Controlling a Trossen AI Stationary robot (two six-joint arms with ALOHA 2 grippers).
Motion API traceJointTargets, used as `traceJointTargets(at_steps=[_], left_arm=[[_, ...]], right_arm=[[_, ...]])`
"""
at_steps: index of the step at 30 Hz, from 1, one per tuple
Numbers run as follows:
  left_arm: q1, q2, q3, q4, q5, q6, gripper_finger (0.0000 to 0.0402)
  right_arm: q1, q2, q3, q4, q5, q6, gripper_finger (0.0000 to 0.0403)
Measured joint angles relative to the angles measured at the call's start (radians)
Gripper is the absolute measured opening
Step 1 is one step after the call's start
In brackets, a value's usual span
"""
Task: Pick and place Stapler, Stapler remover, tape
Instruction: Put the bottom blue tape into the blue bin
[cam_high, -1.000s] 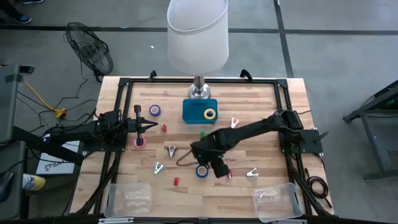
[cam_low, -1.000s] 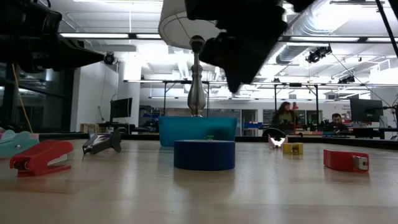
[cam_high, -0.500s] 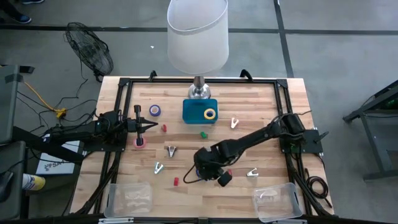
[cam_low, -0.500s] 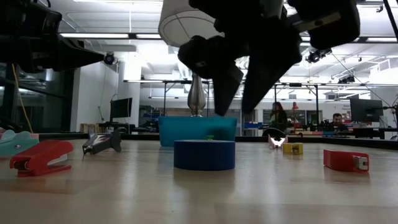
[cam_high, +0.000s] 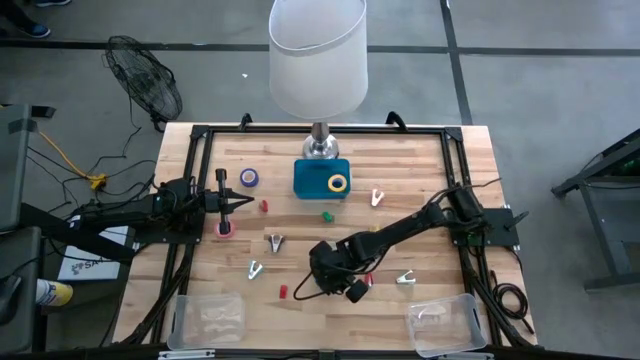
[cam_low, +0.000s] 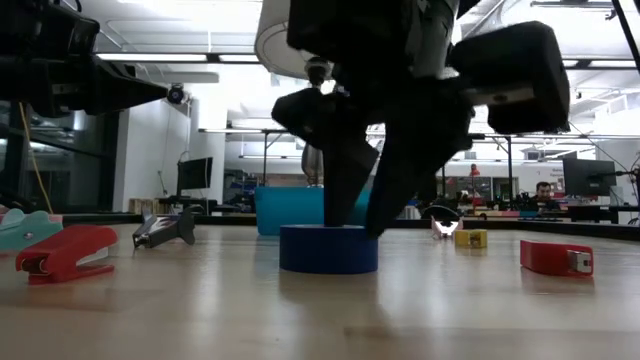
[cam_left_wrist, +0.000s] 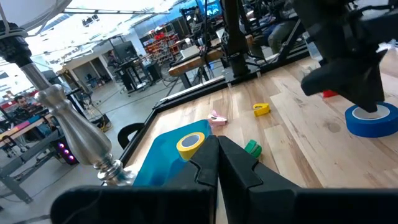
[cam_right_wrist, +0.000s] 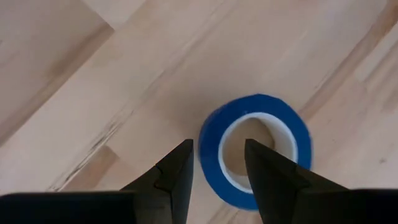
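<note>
Right wrist view is showing the right gripper (cam_right_wrist: 216, 163) pointing down at the table (cam_right_wrist: 93, 93), its two fingers standing apart and clamping nothing. One finger (cam_right_wrist: 177, 168) is sitting just outside the wall of the blue tape (cam_right_wrist: 214, 140), the other over the roll's hollow centre, so the jaws are straddling the near wall. Seen from table height, both fingertips are reaching the top edge of the blue tape (cam_low: 329, 250), which is lying flat on the wood. From above, the right gripper (cam_high: 328, 272) is hanging over the front-middle of the table (cam_high: 420, 190) and covering the roll.

Left gripper (cam_high: 243, 204) is waiting at the left side, its fingers (cam_left_wrist: 205, 165) pressed together and holding nothing.

Around the blue roll, a red stapler (cam_low: 66, 252) is lying to one side and another red piece (cam_low: 556, 258) to the other. Farther back, a yellow tape (cam_high: 338, 184) is resting in a blue tray (cam_high: 308, 178) at the foot of a lamp (cam_high: 318, 55). A purple tape (cam_high: 249, 178) is sitting near the left gripper, and a pink tape (cam_high: 226, 230) is lying just in front of that gripper.
</note>
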Motion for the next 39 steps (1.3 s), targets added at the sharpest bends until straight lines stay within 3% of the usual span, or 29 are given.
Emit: traceJointTargets(at_steps=[11, 25, 39], left_arm=[[0.000, 0.000, 0.000, 0.000, 0.000, 0.000, 0.0001], [0.000, 0.000, 0.000, 0.000, 0.000, 0.000, 0.0001], [0.000, 0.000, 0.000, 0.000, 0.000, 0.000, 0.0001]], right_arm=[[0.000, 0.012, 0.000, -0.009, 0.022, 0.032, 0.0117], [-0.005, 0.008, 0.005, -0.049, 0.018, 0.033, 0.0029], [-0.148, 0.003, 0.289, -0.359, 0.048, 0.031, 0.0029]])
